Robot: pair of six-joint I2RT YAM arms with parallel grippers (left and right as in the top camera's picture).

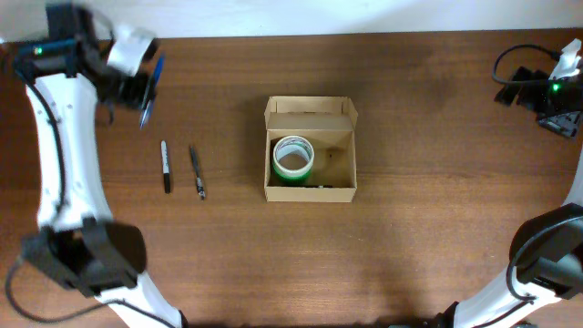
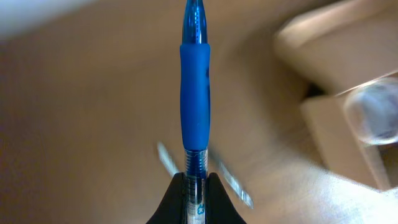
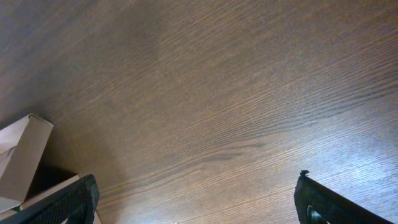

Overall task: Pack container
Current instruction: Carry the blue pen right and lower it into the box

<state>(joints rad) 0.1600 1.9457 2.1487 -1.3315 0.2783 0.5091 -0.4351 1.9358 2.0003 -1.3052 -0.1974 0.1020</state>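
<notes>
Left wrist view has the left pincer (image 2: 196,186) pinching the clear end of a blue pen (image 2: 194,93). The barrel runs crosswise to the fingers, a grip that should let the pen be laid in lengthwise. Overhead, the pen seems held above the worktop (image 1: 437,137) at the far left, well apart from the container (image 1: 310,193). The container sits mid-worktop, its flap lid folded back so things can drop in, and a green tape roll (image 1: 293,158) lies inside. Two black markers (image 1: 166,166) lie between arm and box, likely awaiting packing. The right pincer (image 3: 196,202) hovers spread and empty at the far right, out of the way.
</notes>
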